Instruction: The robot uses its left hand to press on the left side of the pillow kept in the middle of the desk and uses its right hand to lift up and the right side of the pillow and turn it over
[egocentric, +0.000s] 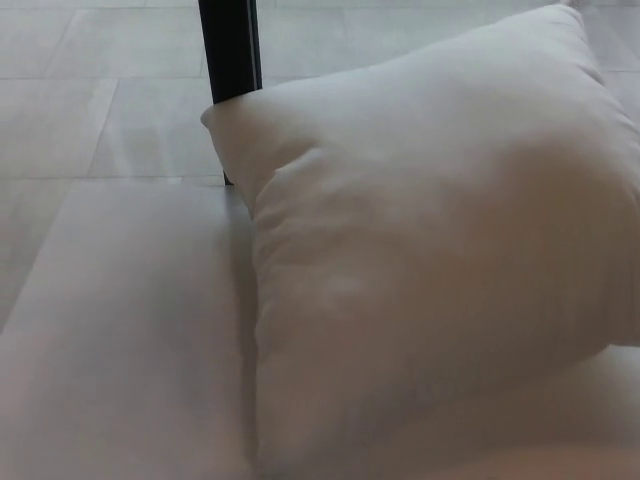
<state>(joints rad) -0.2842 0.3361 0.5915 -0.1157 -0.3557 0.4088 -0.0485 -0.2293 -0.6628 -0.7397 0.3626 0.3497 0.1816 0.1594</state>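
A plump white pillow fills the middle and right of the head view, lying on the pale desk top. One corner points to the upper left near a black post, another reaches the top right edge of the picture. Soft creases run down its left side. Neither of my hands shows anywhere in the picture.
A black upright post stands behind the pillow's upper left corner, at the desk's far edge. Beyond it lies a floor of large pale tiles. Bare desk surface stretches left of the pillow.
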